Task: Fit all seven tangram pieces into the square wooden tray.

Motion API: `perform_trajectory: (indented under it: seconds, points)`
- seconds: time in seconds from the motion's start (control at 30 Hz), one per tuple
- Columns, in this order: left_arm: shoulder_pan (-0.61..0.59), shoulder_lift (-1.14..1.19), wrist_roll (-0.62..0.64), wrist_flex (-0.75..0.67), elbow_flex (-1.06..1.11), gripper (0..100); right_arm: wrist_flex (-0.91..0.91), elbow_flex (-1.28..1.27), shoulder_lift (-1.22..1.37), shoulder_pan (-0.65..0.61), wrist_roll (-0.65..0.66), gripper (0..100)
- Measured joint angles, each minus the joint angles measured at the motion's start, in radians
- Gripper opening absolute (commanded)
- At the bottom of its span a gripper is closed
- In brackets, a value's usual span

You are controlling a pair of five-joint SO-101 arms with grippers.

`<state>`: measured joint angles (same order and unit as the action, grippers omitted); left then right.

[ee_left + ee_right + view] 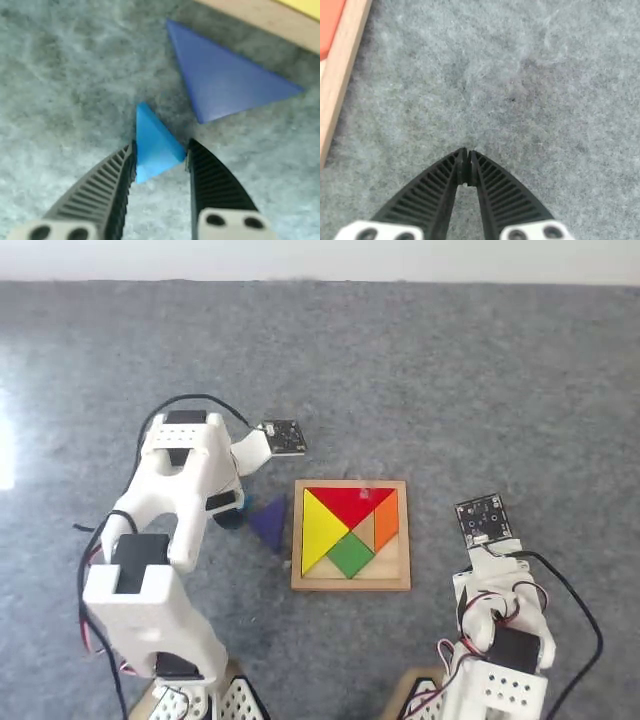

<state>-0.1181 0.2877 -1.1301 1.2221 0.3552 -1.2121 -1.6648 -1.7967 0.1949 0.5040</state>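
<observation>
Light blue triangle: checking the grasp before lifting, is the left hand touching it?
Touching. The left wrist view shows the fingers of the left hand pressed against both sides of the light blue triangle, no gap.

Both arms wore white moulded shells with black motor blocks between segments. The left arm (170,530) trailed a looping black cable (190,400) and red-and-white wires near its base; the right arm (500,640) carried a black cable and red wires too. Each had a small black square board (483,520) at the wrist. The left gripper (161,145) and right gripper (467,151) had black ribbed fingers (495,195) tapering to points, on pale mounts with dark screw holes.
</observation>
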Motion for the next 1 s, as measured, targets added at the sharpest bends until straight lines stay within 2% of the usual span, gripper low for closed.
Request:
perform_trajectory:
  seconds: [0.17, 0.37, 0.7, 0.77, 0.87, 1.0]
  points:
    - [0.003, 0.018, -0.006, -0.011, 0.0, 14, 0.0, 0.0, 0.0, 0.0, 0.0, 1.7]
    - [0.005, 0.009, 0.015, -0.009, -0.003, 8, 0.0, 0.0, 0.0, 0.0, 0.0, 1.7]
    - [0.003, -0.1, 0.049, 0.012, -0.003, 8, 0.0, 0.0, 0.0, 0.0, 0.0, 1.7]
    - [0.003, -0.129, 0.066, 0.011, -0.003, 11, 0.0, 0.0, 0.0, 0.0, 0.0, 1.7]
    - [0.008, -0.146, 0.184, -0.04, -0.035, 18, 0.0, 0.0, 0.0, 0.0, 0.0, 1.7]
    - [0.066, -0.132, 0.488, -0.153, -0.11, 20, 0.0, 0.0, 0.0, 0.0, 0.0, 1.7]
